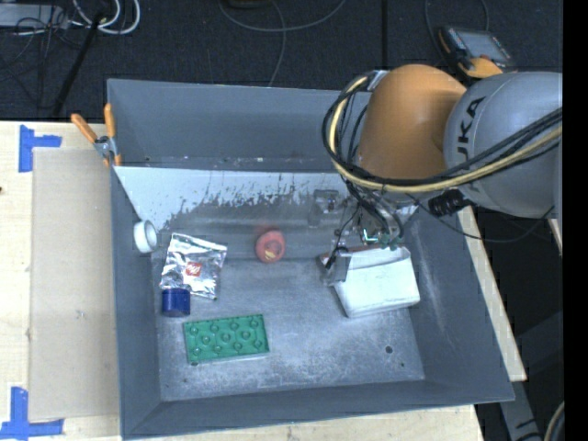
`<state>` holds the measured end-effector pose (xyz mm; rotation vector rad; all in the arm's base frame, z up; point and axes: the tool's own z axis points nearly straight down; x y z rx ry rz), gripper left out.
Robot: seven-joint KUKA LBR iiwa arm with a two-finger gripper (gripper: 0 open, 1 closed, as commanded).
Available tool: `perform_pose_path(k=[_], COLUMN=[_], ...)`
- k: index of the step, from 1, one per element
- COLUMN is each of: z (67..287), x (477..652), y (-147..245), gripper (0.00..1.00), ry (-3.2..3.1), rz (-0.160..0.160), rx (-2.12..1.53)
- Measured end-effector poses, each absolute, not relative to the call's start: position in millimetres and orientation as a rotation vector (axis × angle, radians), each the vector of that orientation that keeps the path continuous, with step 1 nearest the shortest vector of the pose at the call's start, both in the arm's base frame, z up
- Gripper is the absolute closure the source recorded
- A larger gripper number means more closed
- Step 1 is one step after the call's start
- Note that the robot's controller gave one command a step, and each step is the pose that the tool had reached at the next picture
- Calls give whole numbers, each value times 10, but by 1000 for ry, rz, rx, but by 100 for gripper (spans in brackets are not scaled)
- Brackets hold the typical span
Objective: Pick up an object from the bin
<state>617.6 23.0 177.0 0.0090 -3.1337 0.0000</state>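
A green studded plate (225, 338) lies nearest, at the front left of the bin (450, 338). Behind it, right of centre, a white box (378, 288) lies flat. The jaws stand at its far left corner; I cannot tell whether they are apart or together. A small red object (270, 244) lies left of them.

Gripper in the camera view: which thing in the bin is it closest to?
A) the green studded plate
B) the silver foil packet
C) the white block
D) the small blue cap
C: the gripper is at the upper left corner of the white block, on the right side of the bin, well apart from the things on the left.
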Motion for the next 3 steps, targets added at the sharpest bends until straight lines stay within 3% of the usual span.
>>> perform_pose_path(k=[1, 2, 3], z=[722, 762, 2242], x=[5901, 5923, 5881], y=[-561, -543, -510], gripper=[0, 100, 100], ry=[-3128, -3134, -3149], rz=[0, 0, 1], rx=[-140, -136, -2])
